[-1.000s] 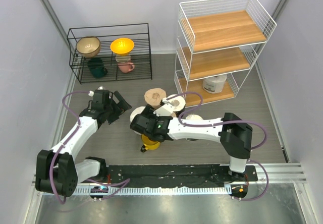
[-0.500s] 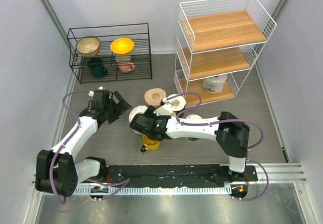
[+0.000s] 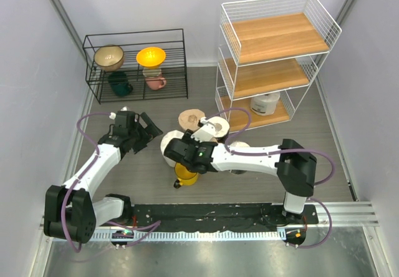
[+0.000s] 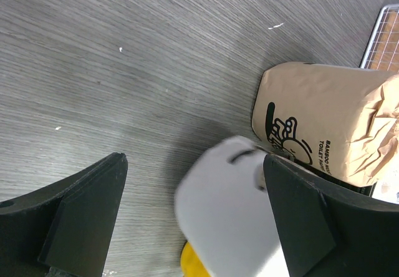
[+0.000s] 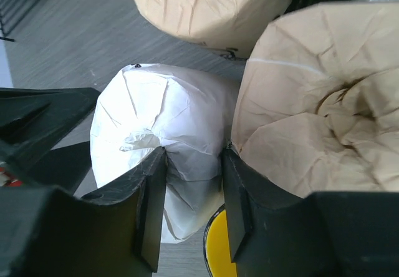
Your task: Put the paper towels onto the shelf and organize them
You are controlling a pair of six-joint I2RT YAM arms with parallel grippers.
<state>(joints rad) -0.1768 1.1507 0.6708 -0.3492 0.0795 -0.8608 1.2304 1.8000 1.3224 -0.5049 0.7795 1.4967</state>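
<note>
Since a second ago the right arm's wrist has edged back toward the right edge of the worktop (image 3: 143, 177), uncovering more of the top of the fat white paper-wrapped roll (image 5: 140, 124). The left arm has not shifted.

The right gripper (image 5: 193, 165) has its jaws closed over the wall of that white roll: one finger sits at the crumpled core, the other is wedged between it and the tan-brown paper-wrapped roll (image 5: 312, 102) pressed against its side. A second tan-brown roll with black cartoon print (image 4: 324, 124) stands just behind. The round yellow mug (image 5: 221, 249) sits just below the gripped roll, toward the near edge.

The left gripper (image 4: 193, 165) hangs with its jaws wide apart, holding nothing and facing the cluster from the left edge.

The tall white wire-frame shelf with wooden boards (image 3: 324, 24) stands at the far right corner, well apart. One white roll with dark print (image 3: 264, 102) is already on its bottom board.

The pinch is on soft paper wall, so it probably wants a firm squeeze. A straight, slow lift should free the roll from the tan neighbour without dragging that over or clipping the mug. Once clear, the roll likely travels best upright to the far right corner, to be set beside the shelved one.
</note>
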